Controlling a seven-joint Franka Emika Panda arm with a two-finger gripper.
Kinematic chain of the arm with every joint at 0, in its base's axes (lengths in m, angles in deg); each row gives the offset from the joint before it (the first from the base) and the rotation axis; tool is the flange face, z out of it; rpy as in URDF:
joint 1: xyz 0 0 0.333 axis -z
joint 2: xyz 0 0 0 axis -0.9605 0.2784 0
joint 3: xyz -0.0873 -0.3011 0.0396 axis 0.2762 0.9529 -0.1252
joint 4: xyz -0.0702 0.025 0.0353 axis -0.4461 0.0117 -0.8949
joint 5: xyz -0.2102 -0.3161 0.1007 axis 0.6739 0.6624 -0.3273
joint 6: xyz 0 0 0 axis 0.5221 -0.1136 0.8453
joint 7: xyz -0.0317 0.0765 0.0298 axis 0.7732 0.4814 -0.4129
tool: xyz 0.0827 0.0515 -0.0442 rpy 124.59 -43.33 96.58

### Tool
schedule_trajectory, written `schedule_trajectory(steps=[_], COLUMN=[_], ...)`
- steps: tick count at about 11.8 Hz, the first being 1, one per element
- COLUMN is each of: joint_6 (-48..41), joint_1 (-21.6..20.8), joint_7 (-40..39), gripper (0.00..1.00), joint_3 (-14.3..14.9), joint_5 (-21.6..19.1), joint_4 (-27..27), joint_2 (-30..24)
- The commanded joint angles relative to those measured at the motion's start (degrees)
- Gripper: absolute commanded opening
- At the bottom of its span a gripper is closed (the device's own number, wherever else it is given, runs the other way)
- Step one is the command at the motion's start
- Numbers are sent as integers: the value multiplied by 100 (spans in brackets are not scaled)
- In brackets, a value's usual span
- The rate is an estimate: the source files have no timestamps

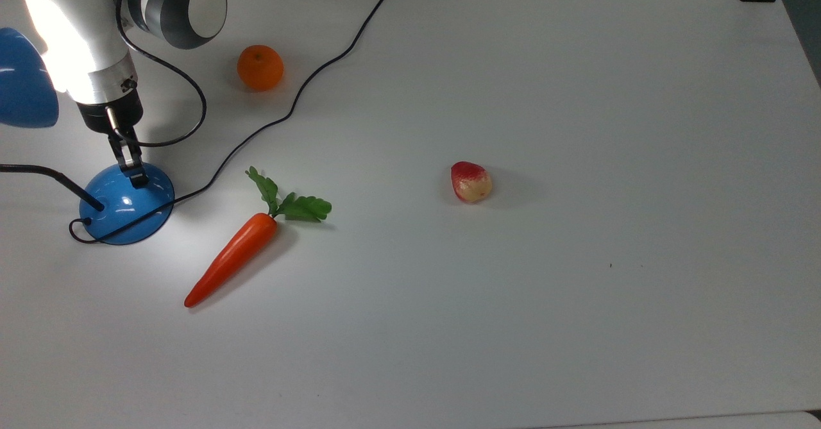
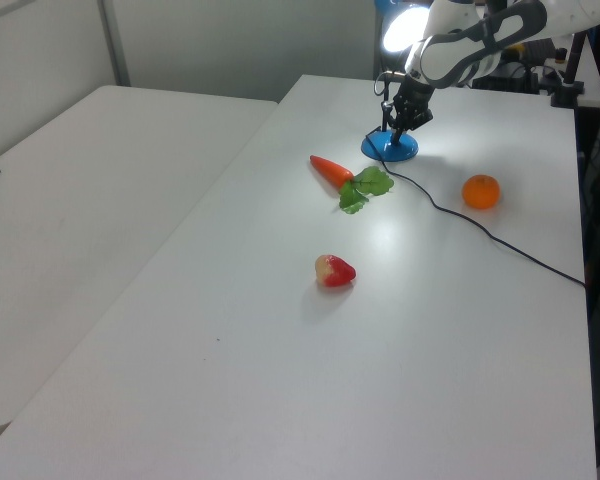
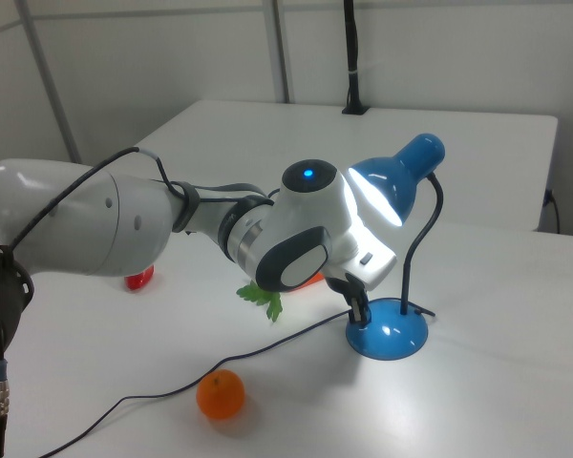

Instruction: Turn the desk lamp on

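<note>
The table [image 1: 577,95] is lit by the desk lamp [image 1: 125,204], which stands at the top view's left edge, its shade glowing. The carrot [image 1: 234,256] lies just beside the lamp's base, the orange [image 1: 260,67] farther off. The gripper [image 1: 136,176] is pressed tip-down on the base, fingers clenched together, empty. A second press or a sideways drag is judged risky: the light could be switched off, or the base shoved.

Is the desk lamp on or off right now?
On. The desk lamp shade glows bright white inside in the right view, and light spills over the table around the carrot in the top view.
</note>
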Motion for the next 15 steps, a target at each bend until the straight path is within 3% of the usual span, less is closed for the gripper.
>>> schedule_trajectory(steps=[1,3,6,10,15], joint_6=[-372,-478,-452,-461,-932], joint_1=[34,25,25,-54,-483], joint_7=[-32,-216,-480,-594,-1200], gripper=[0,0,0,0,0], joint_3=[33,33,33,24,42], joint_5=[-99,-99,-117,-126,-108], joint_4=[-94,63,704,863,1523], joint_2=[146,-133,-697,-978,-1805])
